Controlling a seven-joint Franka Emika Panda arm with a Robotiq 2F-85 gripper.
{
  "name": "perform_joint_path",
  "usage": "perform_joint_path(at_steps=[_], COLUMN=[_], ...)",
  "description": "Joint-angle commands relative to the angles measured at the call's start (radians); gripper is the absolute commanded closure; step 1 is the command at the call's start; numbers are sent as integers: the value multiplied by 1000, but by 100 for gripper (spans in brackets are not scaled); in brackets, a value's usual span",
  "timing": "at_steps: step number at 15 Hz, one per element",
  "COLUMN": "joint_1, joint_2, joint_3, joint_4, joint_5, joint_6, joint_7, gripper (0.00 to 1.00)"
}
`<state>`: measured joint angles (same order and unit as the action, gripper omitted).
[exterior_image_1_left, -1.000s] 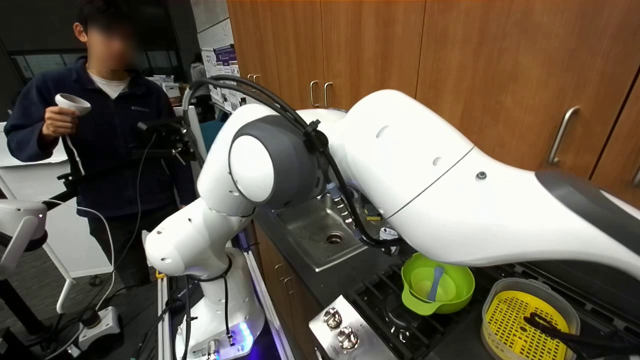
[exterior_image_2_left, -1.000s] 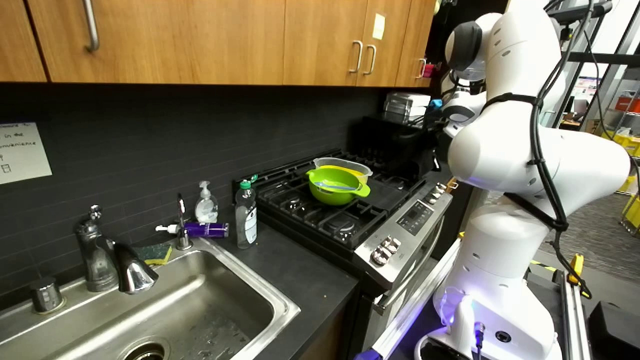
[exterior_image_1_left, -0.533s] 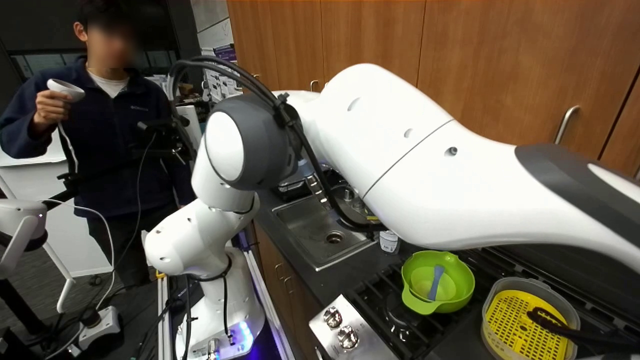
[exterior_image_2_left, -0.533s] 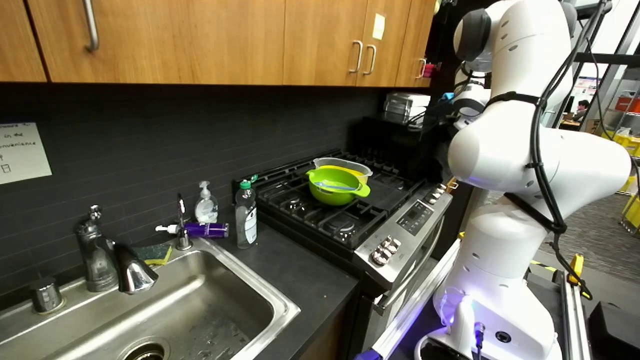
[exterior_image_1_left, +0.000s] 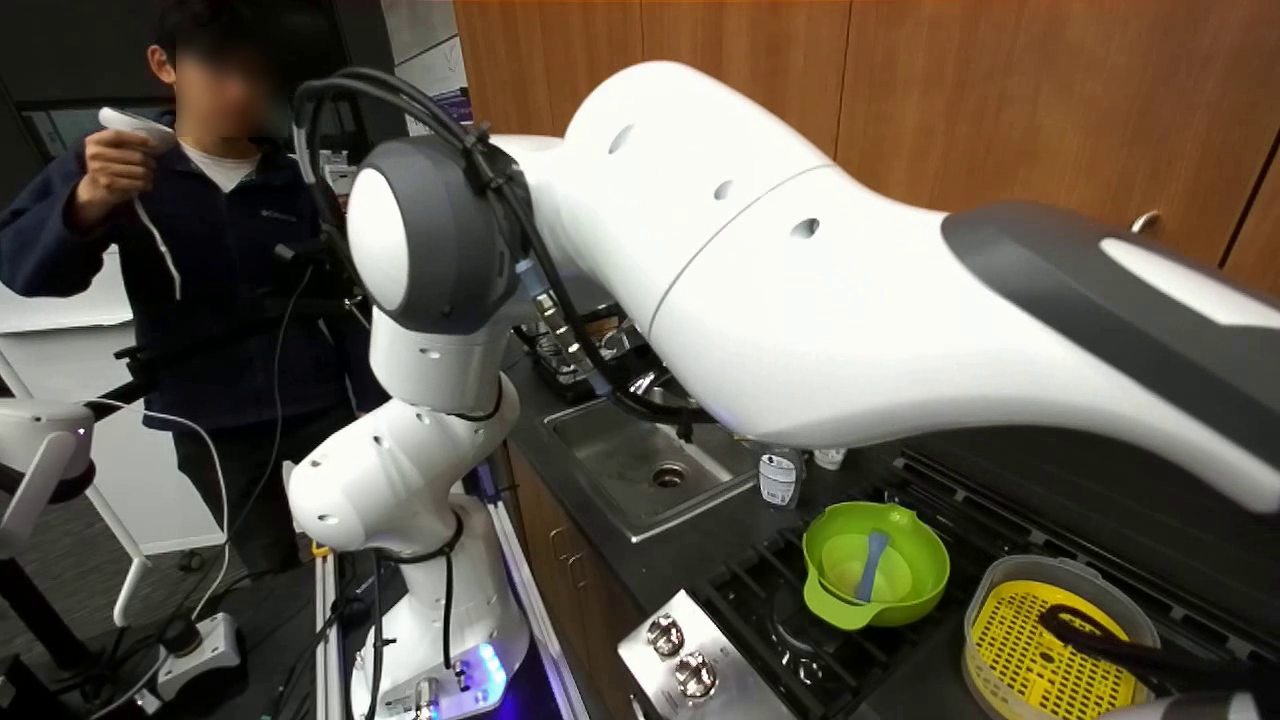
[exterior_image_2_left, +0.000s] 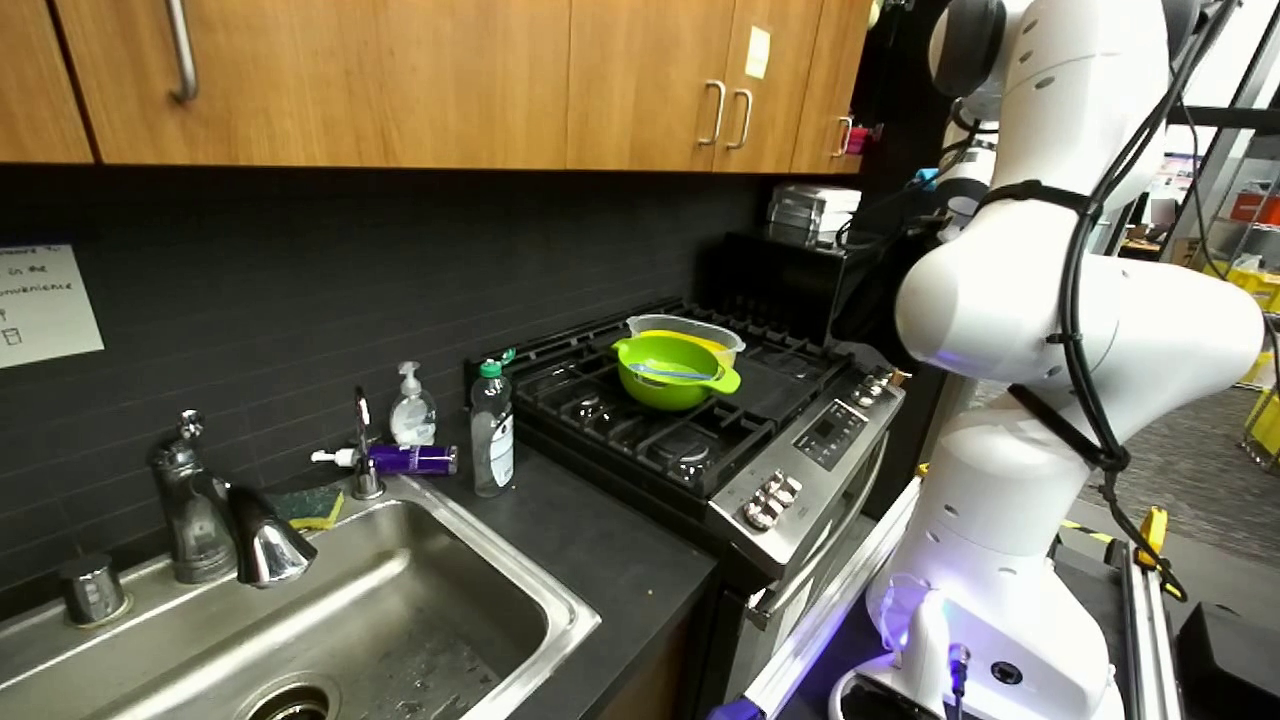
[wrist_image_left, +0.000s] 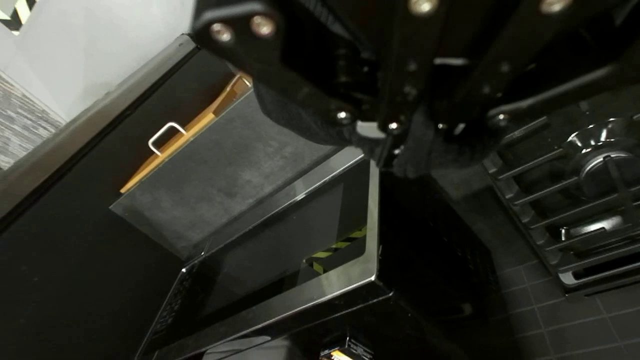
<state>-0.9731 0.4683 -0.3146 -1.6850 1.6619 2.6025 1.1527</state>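
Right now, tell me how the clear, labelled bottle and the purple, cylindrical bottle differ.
The clear bottle stands upright, while the purple bottle lies on its side. The clear bottle has a green cap; the purple bottle ends in a white pump. Both are near the sink.

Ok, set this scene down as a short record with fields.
Gripper: shut, apparently pinching what looks like dark grey cloth
Past it in the wrist view: black appliance with a steel-framed front; contact cannot be told
Stove: bears a green bowl with a blue utensil inside
Beside the bowl: clear container holding a yellow perforated insert
Sink: steel, with a green-capped bottle upright on the counter nearby
Person: holding up a white controller
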Motion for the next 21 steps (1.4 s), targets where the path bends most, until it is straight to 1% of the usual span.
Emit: perform_joint_path(at_steps=[1, 6, 10, 11, 17, 21], joint_1=[-4, 46, 102, 118, 187, 221], joint_2=[-149, -309, -410, -430, -500, -522], joint_3=[-15, -31, -43, -46, -69, -80], joint_4=[-135, -286, -382, -402, -478, -500], joint_5=[28, -49, -128, -137, -208, -286], joint_6=[-69, -204, -274, -277, -332, -357], joint_7=[-108, -267, -330, -342, -397, -426], gripper=[99, 99, 99, 99, 99, 99])
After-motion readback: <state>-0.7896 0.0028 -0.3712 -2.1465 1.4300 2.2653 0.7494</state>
